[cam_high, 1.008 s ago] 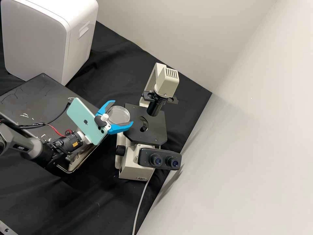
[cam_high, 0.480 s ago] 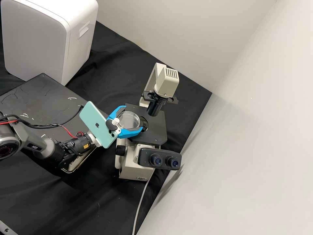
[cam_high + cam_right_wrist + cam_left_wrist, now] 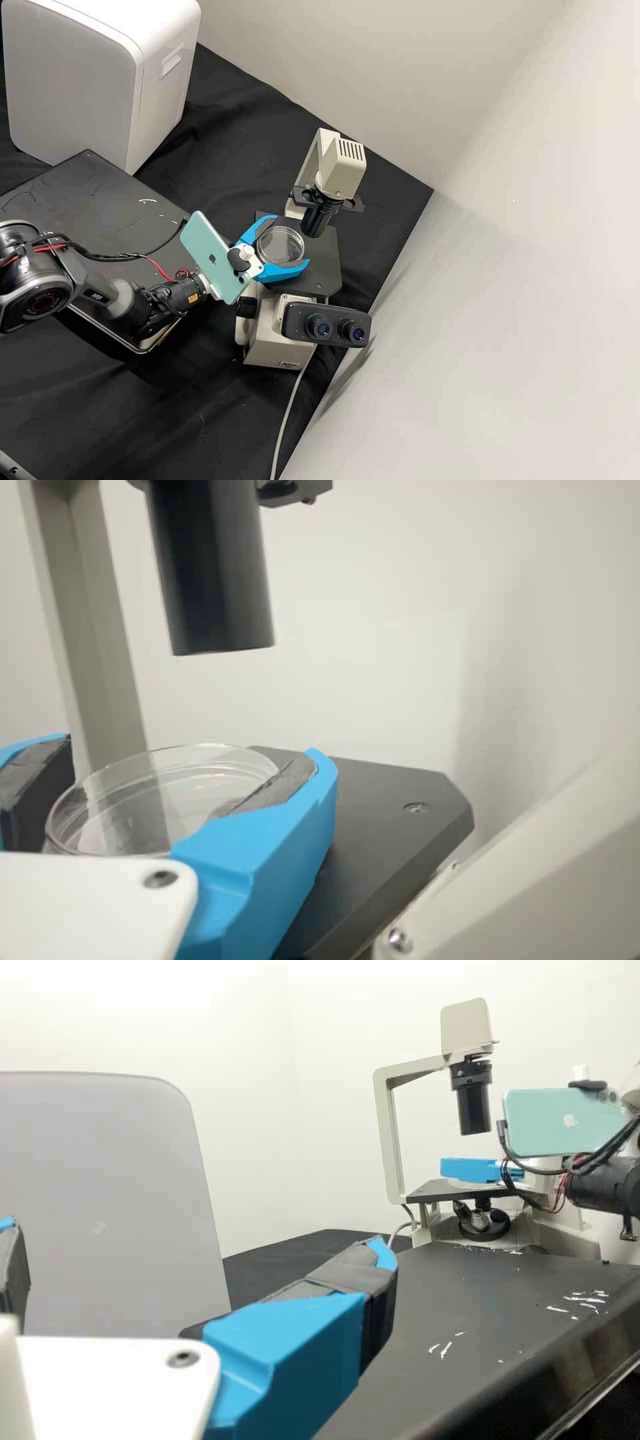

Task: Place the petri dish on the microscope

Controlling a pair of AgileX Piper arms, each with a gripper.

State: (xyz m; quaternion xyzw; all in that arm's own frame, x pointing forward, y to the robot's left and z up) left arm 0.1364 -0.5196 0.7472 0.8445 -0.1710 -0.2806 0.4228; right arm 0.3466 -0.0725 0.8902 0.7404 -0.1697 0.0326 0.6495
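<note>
Over the last second the right arm has carried the clear round plastic petri dish (image 3: 280, 247) inward from the left edge of the flat black microscope stage (image 3: 325, 268), and the dish now hangs over the middle of the stage, just in front of the dark cylindrical condenser tube (image 3: 313, 220) of the beige inverted microscope (image 3: 277, 337). The right gripper (image 3: 286, 241) has its blue fingers closed against the dish's rim on two opposite sides, about as far apart as the dish is wide. So the carry looks nearly done, with lowering and release the likely remainder. Whether the dish's base already touches the stage is hard to judge; in the right wrist view it seems to sit slightly above the black surface. The dish appears empty, with nothing but clear walls and reflections showing inside it. The left gripper (image 3: 190, 1270) sits low over the scuffed black slab (image 3: 500, 1300) near the bench's left edge, well apart from the microscope, its fingers spread wide with nothing between them.
</note>
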